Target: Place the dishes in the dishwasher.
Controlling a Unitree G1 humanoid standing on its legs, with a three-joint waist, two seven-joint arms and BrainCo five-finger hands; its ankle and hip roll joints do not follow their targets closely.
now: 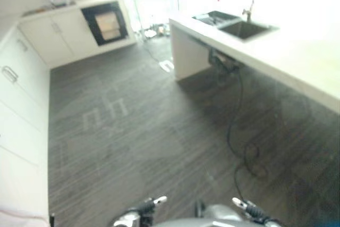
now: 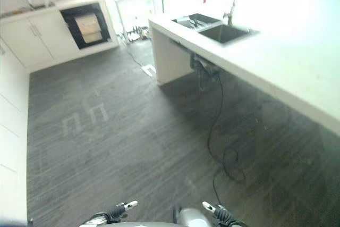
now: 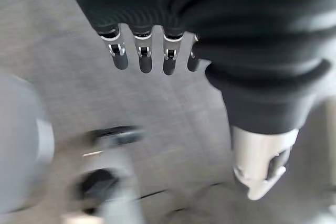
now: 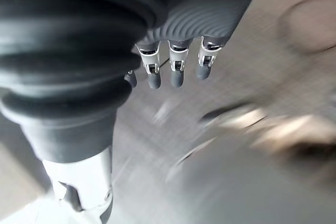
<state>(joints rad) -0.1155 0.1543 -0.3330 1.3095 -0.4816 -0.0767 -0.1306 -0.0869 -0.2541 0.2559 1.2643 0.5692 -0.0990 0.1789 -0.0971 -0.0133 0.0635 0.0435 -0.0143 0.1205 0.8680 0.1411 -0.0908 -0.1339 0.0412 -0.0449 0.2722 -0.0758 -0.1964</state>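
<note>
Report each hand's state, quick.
Left hand: open, fingers relaxed, holding nothing.
Right hand: open, fingers relaxed, holding nothing.

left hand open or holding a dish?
Open, empty. The left hand has straight fingers hanging over the bare floor, nothing between them and the thumb.

dishwasher: dark front, set in far white cabinets | dishes: by sink, indistinct
</note>
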